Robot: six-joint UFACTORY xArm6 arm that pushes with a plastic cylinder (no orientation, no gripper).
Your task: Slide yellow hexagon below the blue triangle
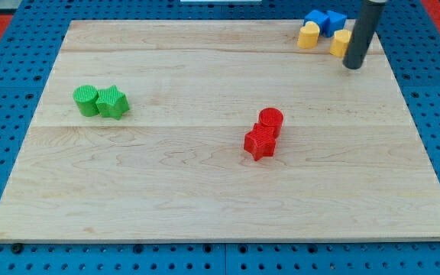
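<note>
1. Two green blocks (101,101) sat touching, far to the view's left of my tip; their shapes were unclear.
2. Nearer it, toward the view's bottom-left, a red cylinder (270,120) touched another red block (259,142).
3. Left of my tip lay one yellow block (308,35), then two blue blocks (325,21); which was the triangle, I couldn't tell.
4. My tip (354,66), a bare rod grasping nothing, stood against another yellow block (340,43), probably the hexagon.
5. A careless shove risked scattering that crowded cluster.
</note>
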